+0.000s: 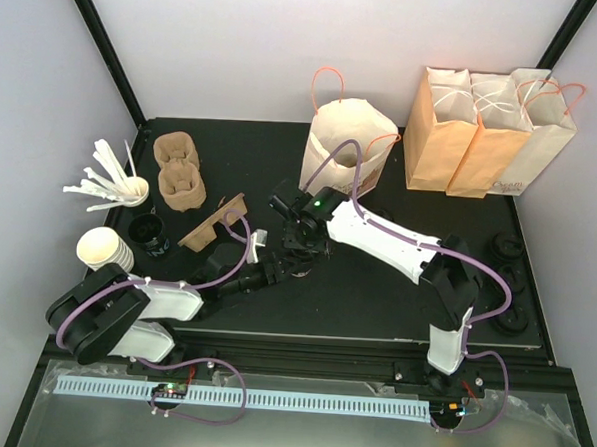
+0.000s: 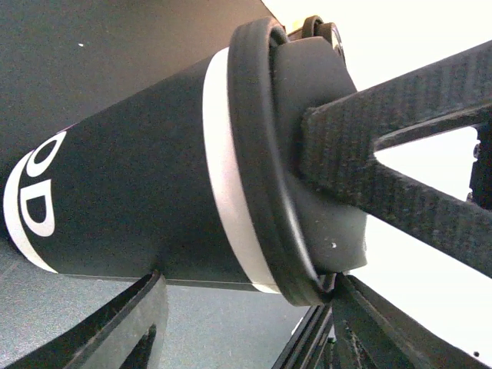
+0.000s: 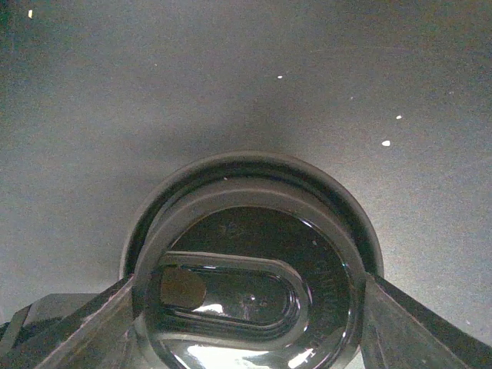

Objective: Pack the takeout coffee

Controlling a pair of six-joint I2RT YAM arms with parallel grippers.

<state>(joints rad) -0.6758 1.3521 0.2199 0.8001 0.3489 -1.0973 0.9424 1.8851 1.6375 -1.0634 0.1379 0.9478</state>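
The takeout coffee (image 2: 131, 192) is a black paper cup with a white band and a black lid (image 3: 246, 254). It stands mid-table, mostly hidden under the arms in the top view. My right gripper (image 3: 250, 307) comes down from above, its fingers (image 3: 69, 330) pressed to both sides of the lid, shut on it. My left gripper (image 2: 246, 307) is rolled on its side next to the cup. Its fingers (image 2: 131, 323) stand apart with table and the cup's edge between them. The tips touch the cup's wall and the lid's rim.
An open paper bag (image 1: 348, 146) with orange handles stands just behind the arms. Three more bags (image 1: 483, 133) are at the back right. Pulp carriers (image 1: 178, 172), a white cup stack (image 1: 105, 248), another black cup (image 1: 153, 234) and cutlery (image 1: 110, 184) fill the left. Loose lids (image 1: 507, 320) lie right.
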